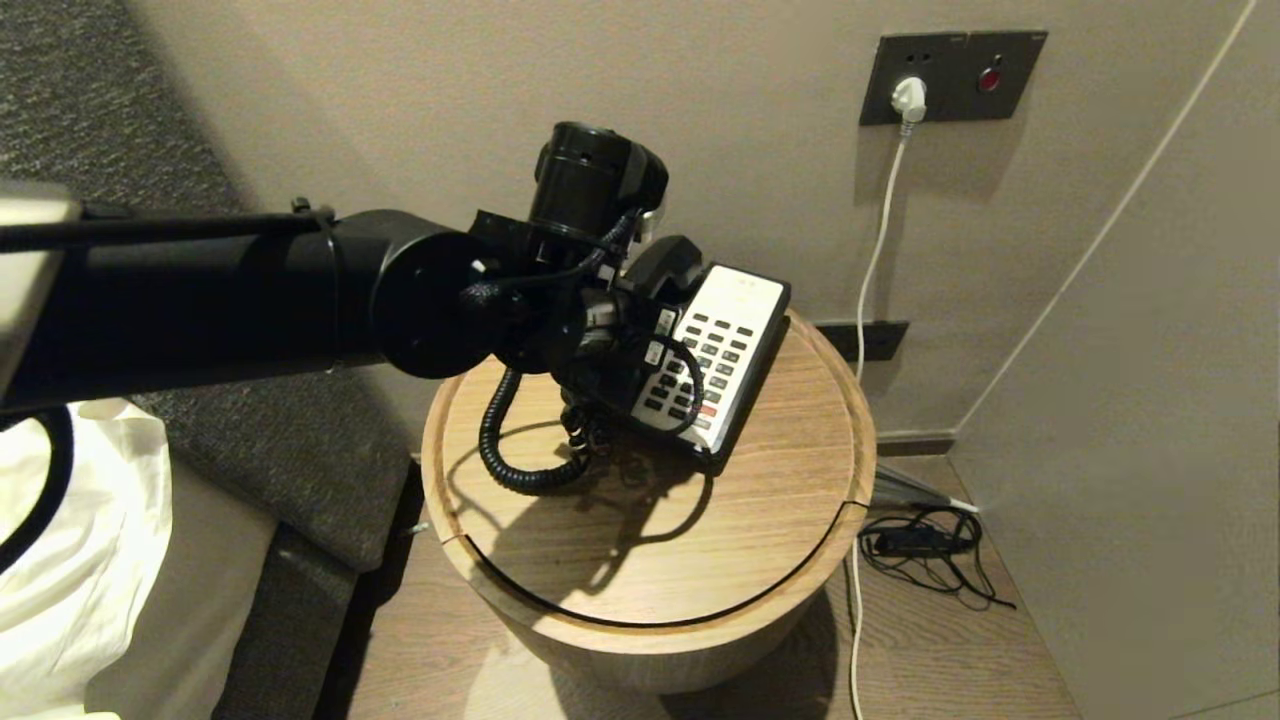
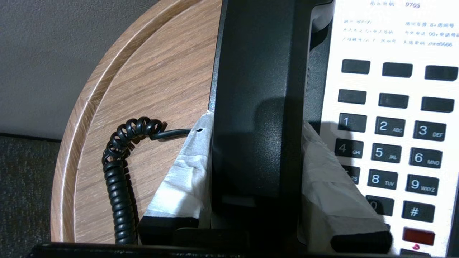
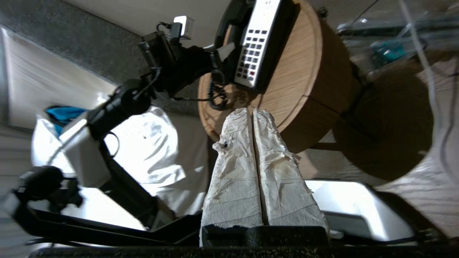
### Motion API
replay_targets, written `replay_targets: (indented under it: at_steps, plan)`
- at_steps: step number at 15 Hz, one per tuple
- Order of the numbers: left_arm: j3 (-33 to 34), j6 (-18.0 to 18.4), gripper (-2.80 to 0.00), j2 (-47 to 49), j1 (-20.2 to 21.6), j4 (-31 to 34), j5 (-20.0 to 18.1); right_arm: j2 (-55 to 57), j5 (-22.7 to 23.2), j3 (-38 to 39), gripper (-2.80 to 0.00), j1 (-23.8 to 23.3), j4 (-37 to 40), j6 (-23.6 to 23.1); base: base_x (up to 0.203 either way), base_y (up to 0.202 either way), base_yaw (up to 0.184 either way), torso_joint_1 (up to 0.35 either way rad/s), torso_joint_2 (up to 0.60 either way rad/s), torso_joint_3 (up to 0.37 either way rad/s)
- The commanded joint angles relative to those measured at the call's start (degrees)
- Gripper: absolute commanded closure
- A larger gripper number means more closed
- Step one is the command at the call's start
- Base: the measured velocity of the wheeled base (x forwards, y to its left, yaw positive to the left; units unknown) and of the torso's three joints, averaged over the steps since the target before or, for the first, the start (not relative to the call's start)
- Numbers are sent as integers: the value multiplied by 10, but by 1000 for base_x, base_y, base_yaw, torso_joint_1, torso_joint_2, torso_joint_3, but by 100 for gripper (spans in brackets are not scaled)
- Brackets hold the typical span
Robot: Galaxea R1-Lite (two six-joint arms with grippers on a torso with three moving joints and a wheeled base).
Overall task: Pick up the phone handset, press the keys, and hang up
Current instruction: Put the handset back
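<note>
A black handset (image 1: pixel 668 262) lies along the left side of a white-faced phone (image 1: pixel 735 300) with black keys (image 2: pixel 389 154) on a round wooden table (image 1: pixel 700 530). My left gripper (image 1: pixel 640 320) reaches in from the left and is shut on the handset (image 2: pixel 258 71), with its tape-wrapped fingers (image 2: pixel 186 168) pressed against both sides. I cannot tell whether the handset is lifted off the cradle. A black coiled cord (image 1: pixel 505 450) loops over the table to the left of the phone. My right gripper (image 3: pixel 252 110) is shut and empty, low and off the table's front edge, out of the head view.
A wall socket with a white plug (image 1: pixel 908 98) and its hanging cable is behind the table on the right. A black cable bundle (image 1: pixel 925 545) lies on the floor to the right. A bed with white linen (image 1: pixel 70 560) and a grey padded panel (image 1: pixel 300 470) stand on the left.
</note>
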Motion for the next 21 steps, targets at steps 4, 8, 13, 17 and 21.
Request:
replay_targets:
  at_steps: [4,8,13,17,21]
  plan:
    - [-2,2,0,10,1,6,1,3,12,-2,0,0,0,18,0,0,0,0,0,0]
    - [-2,1,-280,11,0,8,1,3,12,-1,0,0,0,18,0,0,0,0,0,0]
    - [-5,-2,-280,3,-1,7,2,2,12,0,0,0,2,18,0,0,0,0,0,0]
    - [-3,-2,-280,0,-2,8,1,2,12,-1,0,0,1,18,0,0,0,0,0,0]
    - [1,-4,0,-3,-2,10,1,2,12,0,0,0,-1,18,0,0,0,0,0,0]
